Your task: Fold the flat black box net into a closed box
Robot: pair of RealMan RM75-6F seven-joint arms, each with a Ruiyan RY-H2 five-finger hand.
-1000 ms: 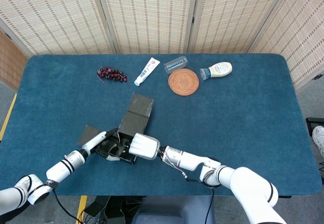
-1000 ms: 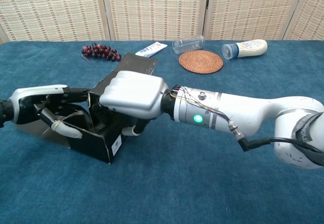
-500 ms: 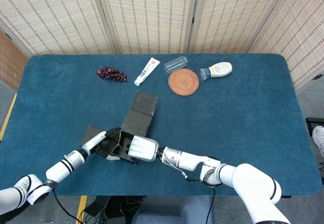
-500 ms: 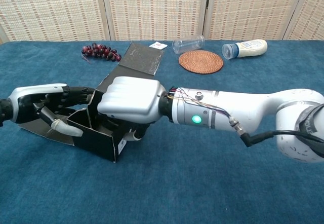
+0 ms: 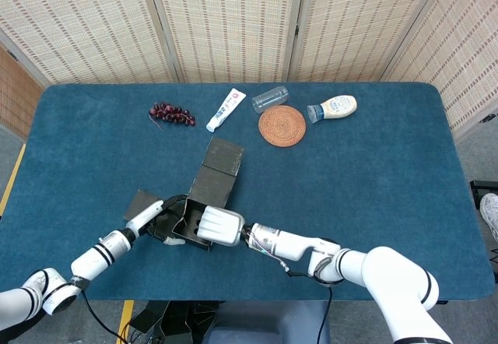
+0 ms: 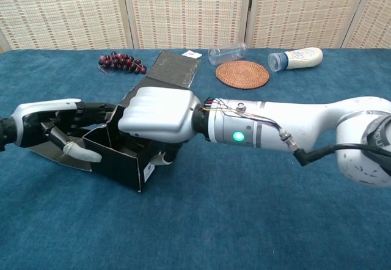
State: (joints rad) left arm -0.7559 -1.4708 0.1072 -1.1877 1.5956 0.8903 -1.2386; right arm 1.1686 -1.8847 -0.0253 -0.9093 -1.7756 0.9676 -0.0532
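Note:
The black box net [image 5: 205, 194] stands partly folded into an open tray near the table's front left, and its long lid flap [image 5: 224, 157] slopes up toward the back. In the chest view the tray's front wall [image 6: 119, 163] faces me and the flap [image 6: 172, 68] rises behind it. My left hand [image 6: 54, 129] holds the tray's left wall, with the fingers behind its back corner and the thumb outside. My right hand [image 6: 160, 114] covers the tray's right side and grips that wall, fingers curled down inside. Both hands also show from above, the left hand [image 5: 159, 219] and the right hand [image 5: 220, 226].
Along the back of the blue table [image 5: 373, 188] lie a bunch of dark grapes [image 5: 171, 113], a toothpaste tube [image 5: 226, 109], a clear cup on its side [image 5: 270, 98], a round woven coaster [image 5: 282, 125] and a mayonnaise bottle [image 5: 333, 108]. The box sits close to the front edge.
The walls of the tray have come more upright and the lid flap has swung a little farther back. Both hands stay on the box, shifted only slightly.

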